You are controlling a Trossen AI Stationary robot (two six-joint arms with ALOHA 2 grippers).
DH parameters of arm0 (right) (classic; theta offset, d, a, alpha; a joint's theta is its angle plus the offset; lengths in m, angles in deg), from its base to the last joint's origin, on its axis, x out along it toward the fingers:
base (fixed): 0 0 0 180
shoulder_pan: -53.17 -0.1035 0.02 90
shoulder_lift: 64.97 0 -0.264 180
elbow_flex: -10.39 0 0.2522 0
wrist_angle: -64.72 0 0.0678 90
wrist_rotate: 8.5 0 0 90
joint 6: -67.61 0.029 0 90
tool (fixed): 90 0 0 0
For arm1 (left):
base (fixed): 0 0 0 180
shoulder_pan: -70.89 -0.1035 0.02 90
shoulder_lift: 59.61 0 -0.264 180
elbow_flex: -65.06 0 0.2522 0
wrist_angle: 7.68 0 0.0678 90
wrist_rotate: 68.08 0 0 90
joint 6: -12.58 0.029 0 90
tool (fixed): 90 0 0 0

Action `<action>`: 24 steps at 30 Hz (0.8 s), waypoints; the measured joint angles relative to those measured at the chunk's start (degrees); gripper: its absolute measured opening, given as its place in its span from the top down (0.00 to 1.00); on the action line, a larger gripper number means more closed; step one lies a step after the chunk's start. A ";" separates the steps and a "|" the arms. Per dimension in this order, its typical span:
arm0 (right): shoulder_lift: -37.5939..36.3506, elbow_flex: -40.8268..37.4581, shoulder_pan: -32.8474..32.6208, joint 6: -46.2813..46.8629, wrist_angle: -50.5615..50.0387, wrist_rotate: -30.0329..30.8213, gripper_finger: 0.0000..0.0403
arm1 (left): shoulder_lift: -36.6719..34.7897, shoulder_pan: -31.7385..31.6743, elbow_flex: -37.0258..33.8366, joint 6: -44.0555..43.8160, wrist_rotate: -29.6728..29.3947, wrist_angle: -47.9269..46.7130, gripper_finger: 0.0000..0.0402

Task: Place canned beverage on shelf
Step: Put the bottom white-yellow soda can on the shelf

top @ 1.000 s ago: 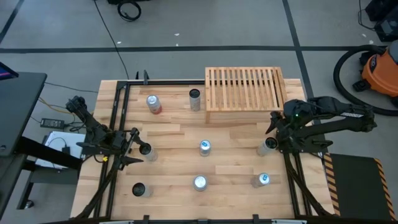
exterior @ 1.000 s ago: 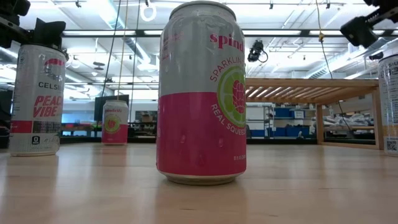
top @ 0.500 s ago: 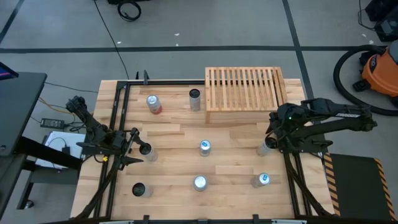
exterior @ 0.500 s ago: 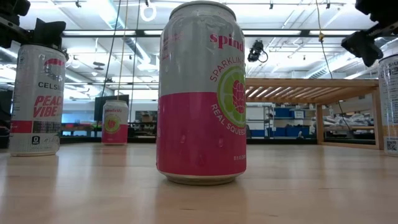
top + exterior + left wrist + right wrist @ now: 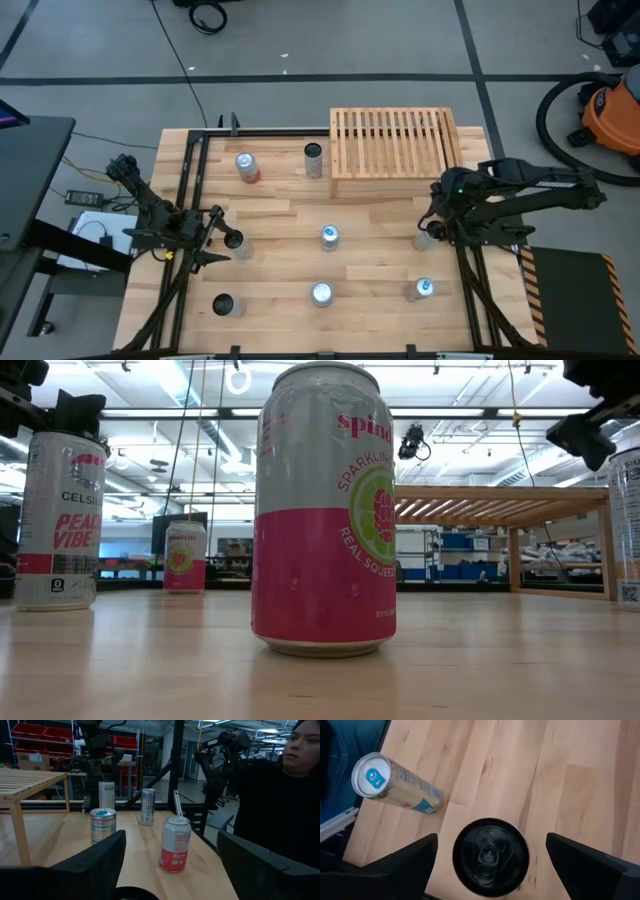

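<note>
High view – shelf (image 5: 394,144): at table's (image 5: 290,262) far edge, nothing on its slats.
High view – right gripper (image 5: 436,222): just off shelf's near right corner, over black-top can (image 5: 427,238); jaws wide, gripping nothing.
High view – left gripper (image 5: 214,238): far side of table from shelf, beside a dark-top can (image 5: 236,243); partly open, nothing held.
High view – other cans: pink can (image 5: 246,167) and dark-top one (image 5: 314,158) just beside shelf's left end; silver can (image 5: 329,237) in front of shelf; three more along near edge, well apart from shelf.
Low view – pink/grey can (image 5: 324,510): close up, blocks only left end of shelf (image 5: 505,500) behind it.
Low view – "Peach Vibe" can (image 5: 59,520): well off to side of shelf; small pink can (image 5: 185,556) farther back.
Left wrist – fingers (image 5: 97,857): spread, empty; cans stand betw. them and shelf (image 5: 22,785); person in dark top beyond table edge.
Right wrist – fingers (image 5: 590,857): wide either side of black-top can (image 5: 490,856), not touching; blue-tab can (image 5: 395,782) nearby.
</note>
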 joint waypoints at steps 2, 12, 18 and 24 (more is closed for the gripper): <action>0.78 0.00 0.00 -1.51 -0.02 -0.13 0.05 | 0.02 0.00 0.00 0.00 0.00 -0.06 0.21; 3.24 0.00 -1.19 -2.19 -0.03 -0.08 0.05 | 0.00 -0.01 0.00 -0.01 0.01 -0.06 0.21; 5.32 0.00 -3.92 0.99 -0.11 1.75 0.05 | 0.02 0.00 0.00 0.00 0.00 -0.06 0.21; 8.08 0.00 -5.63 3.67 -0.51 5.97 0.05 | 0.00 0.00 -0.02 0.02 0.02 -0.08 0.21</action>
